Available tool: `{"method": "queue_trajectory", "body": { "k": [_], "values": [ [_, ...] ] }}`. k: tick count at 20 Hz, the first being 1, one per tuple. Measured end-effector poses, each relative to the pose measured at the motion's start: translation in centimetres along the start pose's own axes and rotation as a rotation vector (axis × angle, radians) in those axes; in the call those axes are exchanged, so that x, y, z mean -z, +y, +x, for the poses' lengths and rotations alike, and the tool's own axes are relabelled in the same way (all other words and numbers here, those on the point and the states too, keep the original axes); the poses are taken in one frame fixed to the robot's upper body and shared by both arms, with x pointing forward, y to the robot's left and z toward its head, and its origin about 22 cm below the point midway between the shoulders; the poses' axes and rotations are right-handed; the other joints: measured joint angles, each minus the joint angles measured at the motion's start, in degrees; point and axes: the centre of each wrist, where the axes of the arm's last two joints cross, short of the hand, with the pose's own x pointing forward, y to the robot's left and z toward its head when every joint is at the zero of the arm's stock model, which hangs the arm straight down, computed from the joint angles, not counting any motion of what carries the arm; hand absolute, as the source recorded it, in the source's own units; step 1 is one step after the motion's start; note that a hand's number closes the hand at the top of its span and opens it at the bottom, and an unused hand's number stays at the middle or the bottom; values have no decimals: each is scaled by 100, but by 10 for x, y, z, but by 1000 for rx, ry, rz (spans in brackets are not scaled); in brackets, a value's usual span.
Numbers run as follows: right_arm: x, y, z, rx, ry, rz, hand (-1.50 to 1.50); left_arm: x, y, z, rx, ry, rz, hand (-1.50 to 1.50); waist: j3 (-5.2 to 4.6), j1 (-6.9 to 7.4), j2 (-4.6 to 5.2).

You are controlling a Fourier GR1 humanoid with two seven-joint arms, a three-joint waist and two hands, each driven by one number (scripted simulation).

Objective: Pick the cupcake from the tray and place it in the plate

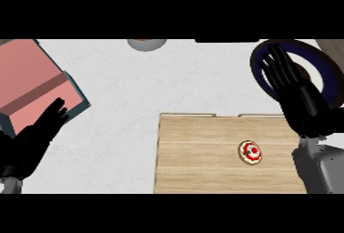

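The small round cupcake [250, 152], with white and red topping, is sitting on the pale wooden tray [194, 154] at lower right. The right hand [292, 86], fingers straight and apart, is hanging over the dark-rimmed round plate [331, 73] at upper right. The left hand [33, 139] is resting open at lower left, beside a pink box [30, 82].

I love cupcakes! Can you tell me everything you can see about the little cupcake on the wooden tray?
The small round cupcake with white and red topping is seen from straight above, ringed by a tan wrapper edge. It stands upright on the light wooden tray, towards the tray's right side. Nothing touches it but the tray. The black right hand is further up, over the dark-rimmed plate, fingers straight.
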Motion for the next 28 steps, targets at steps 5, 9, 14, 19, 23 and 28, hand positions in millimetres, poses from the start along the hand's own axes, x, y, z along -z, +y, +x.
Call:
{"method": "queue_trajectory", "body": {
  "k": [5, 9, 14, 19, 23, 28],
  "values": [
    [9, -15, -7, 62, -11, 259, 150, 13, -3, 10, 22, -65, 40, 0, -9, 66, 81],
    [15, -37, 18, -180, -108, 388, -150, 20, -10, 11, 23, -81, 62, 0, -41, 38, 50],
    [-10, -88, -40, -54, -133, 373, -150, 31, -25, -2, 15, -95, 72, 0, -15, 60, 116],
    [-23, -109, -59, -181, -121, 489, -150, 45, -29, -2, 15, -95, 73, 0, -13, 74, 112],
    [-27, -119, -58, -333, -100, 541, -150, 49, -27, -1, 17, -89, 76, 0, -16, 86, 89],
    [-22, -124, -49, -459, -87, 597, -150, 47, -29, -3, 16, -92, 78, 0, -21, 81, 67]
  ]
}}
